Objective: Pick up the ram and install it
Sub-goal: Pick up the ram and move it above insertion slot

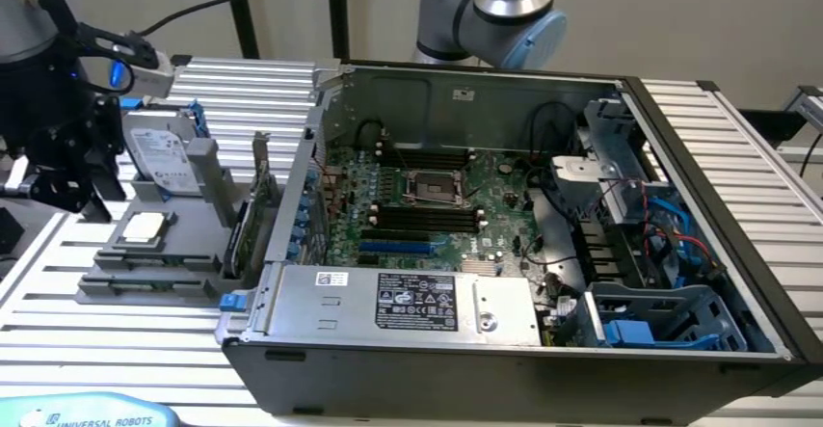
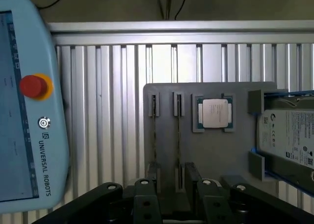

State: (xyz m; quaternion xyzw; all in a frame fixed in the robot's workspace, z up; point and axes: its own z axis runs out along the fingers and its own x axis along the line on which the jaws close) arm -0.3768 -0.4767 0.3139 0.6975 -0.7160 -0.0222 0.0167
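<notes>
Currently you are looking at the gripper (image 2: 174, 207) hovering over one edge of the grey holder (image 2: 221, 153), which is lying beside the open computer case (image 1: 515, 388). Its jaws are standing spread, gripping nothing. The ram (image 2: 177, 140) is sitting on edge in a holder slot, just beside the silver processor chip (image 2: 215, 112).

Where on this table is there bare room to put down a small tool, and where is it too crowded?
Bare silver slats lie between the pale blue teach pendant and the grey holder tray. Another free strip runs on the exterior view's right of the open black computer case. The tray and the case's inside are crowded.
</notes>
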